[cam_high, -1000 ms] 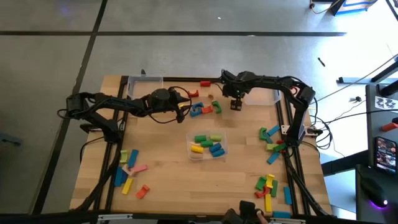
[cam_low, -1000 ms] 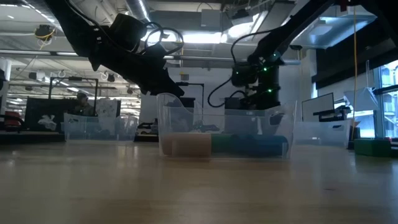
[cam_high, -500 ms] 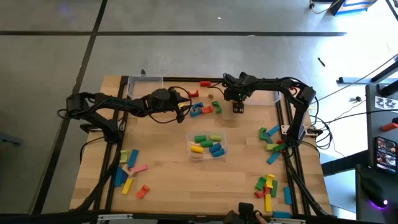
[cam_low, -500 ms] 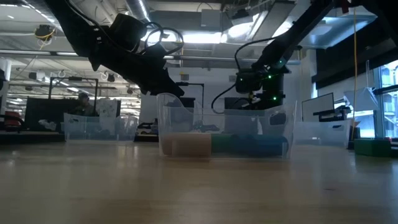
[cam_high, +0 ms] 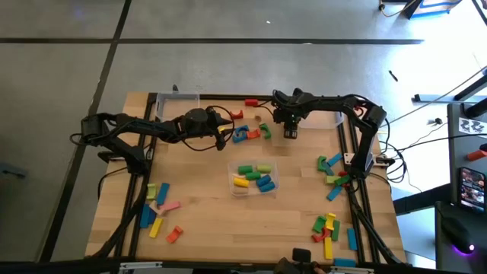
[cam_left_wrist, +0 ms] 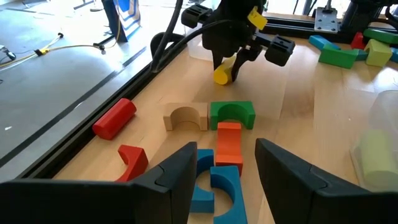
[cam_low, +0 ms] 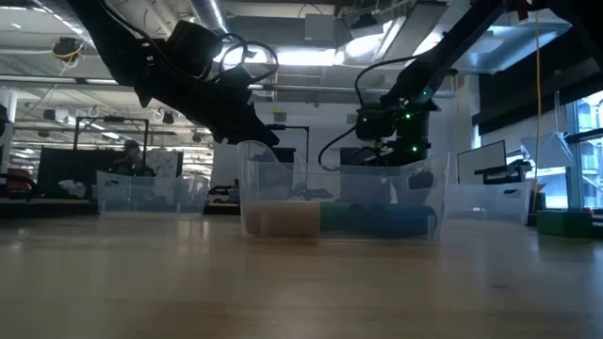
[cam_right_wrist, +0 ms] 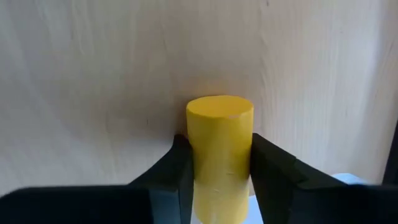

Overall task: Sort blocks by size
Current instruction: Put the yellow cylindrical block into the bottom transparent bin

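My right gripper (cam_right_wrist: pixel 219 180) is clamped on a yellow cylinder (cam_right_wrist: pixel 219 155), fingers (cam_right_wrist: pixel 171 177) flat vs its curved sides, near the far edge of the wooden worktop (cam_high: pixel 205 228). Smooth painted wood, round flat end, so I'd guess a side pinch stops it rolling. My left gripper (cam_left_wrist: pixel 224 168) hangs w/ fingers apart over the orange block (cam_left_wrist: pixel 229 142), blue arch (cam_left_wrist: pixel 219 185) and green arch (cam_left_wrist: pixel 232 114); nothing held.

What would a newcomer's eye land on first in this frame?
Probably the right pincer at the table's far edge, its fingers pressed on both sides of a yellow cylinder. Next, the clear bin at mid-table holding green, yellow and blue blocks. The left pincer hangs open above a cluster of arches: blue arch, green arch, plain wooden arch.
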Controlling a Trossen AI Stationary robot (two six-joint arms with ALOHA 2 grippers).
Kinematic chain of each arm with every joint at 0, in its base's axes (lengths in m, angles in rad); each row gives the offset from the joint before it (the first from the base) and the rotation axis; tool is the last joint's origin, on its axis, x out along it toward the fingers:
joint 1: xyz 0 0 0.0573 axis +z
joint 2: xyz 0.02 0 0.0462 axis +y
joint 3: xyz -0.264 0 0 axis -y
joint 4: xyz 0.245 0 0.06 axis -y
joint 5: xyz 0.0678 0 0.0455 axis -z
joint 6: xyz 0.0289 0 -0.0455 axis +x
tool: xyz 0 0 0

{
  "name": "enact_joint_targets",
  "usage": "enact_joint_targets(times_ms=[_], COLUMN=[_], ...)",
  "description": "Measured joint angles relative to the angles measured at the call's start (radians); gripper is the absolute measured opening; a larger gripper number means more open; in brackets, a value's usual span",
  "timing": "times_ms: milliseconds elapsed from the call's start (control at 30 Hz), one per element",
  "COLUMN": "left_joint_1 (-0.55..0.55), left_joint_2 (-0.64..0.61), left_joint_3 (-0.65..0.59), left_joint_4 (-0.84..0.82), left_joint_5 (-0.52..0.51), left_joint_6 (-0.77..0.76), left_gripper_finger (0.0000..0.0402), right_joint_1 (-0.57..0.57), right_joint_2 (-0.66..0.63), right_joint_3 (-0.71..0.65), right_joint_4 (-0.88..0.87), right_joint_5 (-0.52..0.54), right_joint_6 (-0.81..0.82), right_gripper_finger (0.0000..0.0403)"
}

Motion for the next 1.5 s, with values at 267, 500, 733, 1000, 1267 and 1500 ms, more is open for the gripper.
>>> enact_joint_targets(times_ms=[267,500,733,1000,1267,1500], left_joint_1=[0.000,0.000,0.000,0.000,0.000,0.000], left_joint_2=[0.000,0.000,0.000,0.000,0.000,0.000], left_joint_3=[0.000,0.000,0.000,0.000,0.000,0.000], left_joint_4=[0.000,0.000,0.000,0.000,0.000,0.004], left_joint_5=[0.000,0.000,0.000,0.000,0.000,0.000], left_joint_6=[0.000,0.000,0.000,0.000,0.000,-0.011], left_gripper_finger=[0.0159,0.0159,0.0159,0.0159,0.0159,0.0159], right_joint_1=[0.042,0.131,0.241,0.381,0.504,0.582], right_joint_2=[-0.074,-0.196,-0.288,-0.307,-0.303,-0.270], right_joint_3=[0.022,0.022,0.022,0.022,0.022,0.022], right_joint_4=[-0.014,-0.017,0.016,0.046,0.079,0.111], right_joint_5=[-0.030,-0.060,-0.107,-0.218,-0.291,-0.315], right_joint_6=[0.044,0.099,0.146,0.172,0.220,0.313], right_gripper_finger=[0.0121,0.0130,0.0125,0.0126,0.0126,0.0126])
